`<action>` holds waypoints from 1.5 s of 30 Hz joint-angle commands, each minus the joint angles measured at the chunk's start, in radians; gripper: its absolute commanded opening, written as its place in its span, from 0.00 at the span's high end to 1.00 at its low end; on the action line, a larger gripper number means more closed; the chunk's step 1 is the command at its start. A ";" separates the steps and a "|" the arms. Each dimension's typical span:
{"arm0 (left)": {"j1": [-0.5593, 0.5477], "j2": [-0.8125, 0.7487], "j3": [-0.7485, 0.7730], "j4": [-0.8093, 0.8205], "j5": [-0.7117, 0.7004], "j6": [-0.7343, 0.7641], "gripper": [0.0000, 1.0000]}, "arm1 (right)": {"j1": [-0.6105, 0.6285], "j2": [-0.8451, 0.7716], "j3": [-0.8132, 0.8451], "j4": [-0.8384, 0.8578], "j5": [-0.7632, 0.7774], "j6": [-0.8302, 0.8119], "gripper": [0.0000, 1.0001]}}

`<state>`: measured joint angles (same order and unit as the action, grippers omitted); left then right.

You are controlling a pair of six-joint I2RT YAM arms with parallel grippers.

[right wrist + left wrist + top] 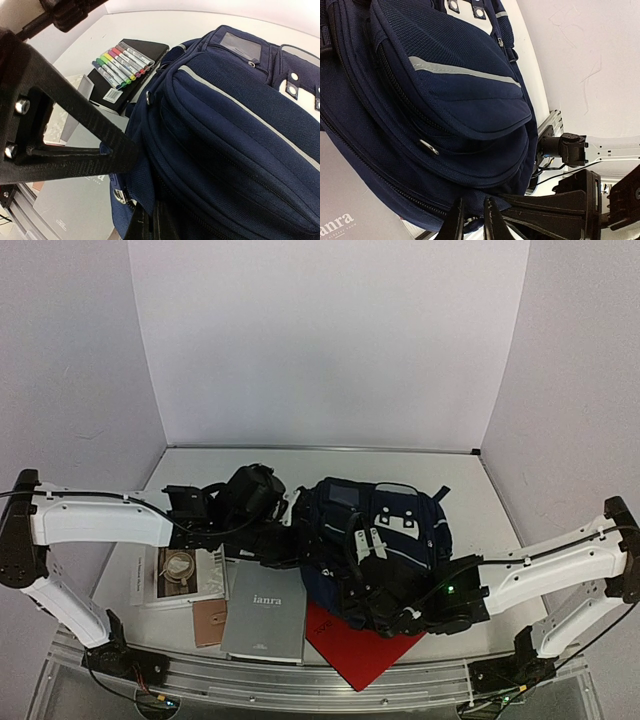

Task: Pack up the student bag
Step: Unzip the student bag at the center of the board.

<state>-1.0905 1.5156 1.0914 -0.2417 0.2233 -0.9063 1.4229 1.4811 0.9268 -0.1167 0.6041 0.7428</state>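
The student bag lies flat on the table. Its zips look closed, contents unseen. A clear plastic pack of markers sits beside the bag.

Left gripper: nearly closed at the bag's lower edge, grasp unclear.

Right gripper: clenched at the bag's seam.

Risk: a thin fabric pinch slips, or a pull drags the bag instead of opening it.

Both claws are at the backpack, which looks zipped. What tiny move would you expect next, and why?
Probably: the left gripper, its fingers almost together at the edge of the student bag, pinches and tugs gently to start an opening. The zips look closed, the right gripper is shut on the fabric as an anchor, and the grey book lies outside.
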 commanded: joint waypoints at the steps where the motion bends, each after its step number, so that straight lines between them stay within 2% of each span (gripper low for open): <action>1: 0.002 -0.090 -0.073 0.016 -0.093 -0.024 1.00 | 0.004 -0.043 0.012 0.039 0.102 0.043 1.00; 7: 0.014 -0.137 -0.131 -0.001 -0.161 -0.033 1.00 | 0.004 -0.050 0.006 0.017 0.119 0.065 1.00; 10: 0.019 -0.157 -0.160 0.064 -0.097 0.009 0.98 | 0.004 -0.048 0.008 0.012 0.116 0.066 1.00; 15: 0.018 -0.161 -0.200 0.142 0.044 0.080 0.86 | 0.003 -0.036 0.017 0.008 0.118 0.064 1.00; 20: 0.018 -0.215 -0.250 0.067 -0.015 0.070 0.68 | 0.004 -0.031 0.023 0.006 0.116 0.062 1.00; 25: 0.018 -0.252 -0.282 -0.002 -0.086 0.036 0.59 | 0.003 -0.029 0.026 0.005 0.115 0.053 1.00; 30: 0.018 -0.251 -0.286 0.122 -0.010 0.060 0.51 | 0.004 -0.019 0.036 0.005 0.108 0.046 1.00; 34: 0.015 -0.202 -0.259 0.192 0.049 0.096 0.50 | 0.004 -0.012 0.046 0.005 0.104 0.042 1.00; 39: -0.027 -0.116 -0.144 0.123 0.029 0.164 0.54 | 0.004 -0.012 0.049 0.005 0.107 0.043 1.00; 45: -0.058 -0.062 -0.087 0.121 0.023 0.175 0.54 | 0.003 -0.013 0.047 0.005 0.109 0.044 1.00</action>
<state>-1.1280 1.4261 0.9342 -0.1307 0.2428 -0.7687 1.4342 1.4811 0.9272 -0.1303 0.6394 0.7826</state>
